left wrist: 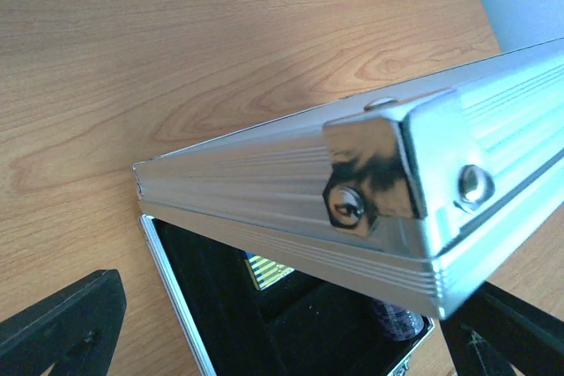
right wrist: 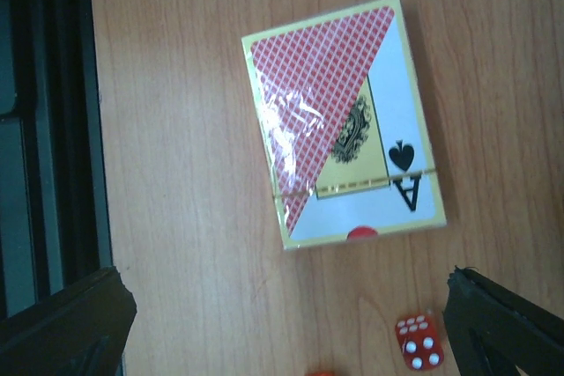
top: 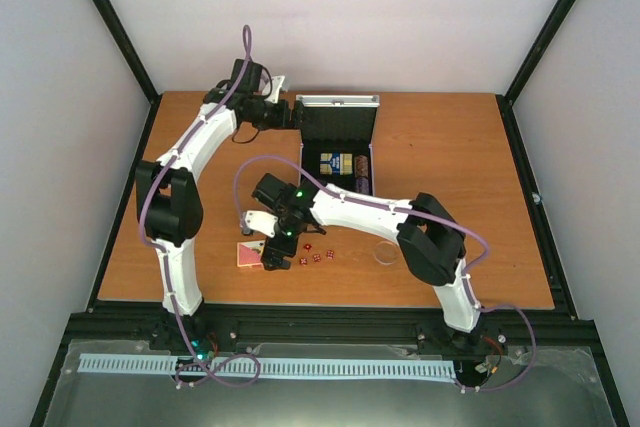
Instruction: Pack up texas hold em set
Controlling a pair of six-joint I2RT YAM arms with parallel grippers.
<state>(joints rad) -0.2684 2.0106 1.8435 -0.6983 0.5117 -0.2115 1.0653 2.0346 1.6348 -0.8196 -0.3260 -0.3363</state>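
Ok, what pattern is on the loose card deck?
The card deck shows a red lattice, gold-edged, clearest in right wrist view.

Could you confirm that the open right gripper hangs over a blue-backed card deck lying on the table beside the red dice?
Not quite: the card deck under the open right gripper is red-backed, not blue, as the right wrist view shows. It does lie on the table beside the red dice.

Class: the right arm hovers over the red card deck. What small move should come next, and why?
Probably lower the right gripper straight down until its open fingers flank the red card deck, then close. The deck lies flat on the table, ungrasped, below the fingers, and the case stands open.
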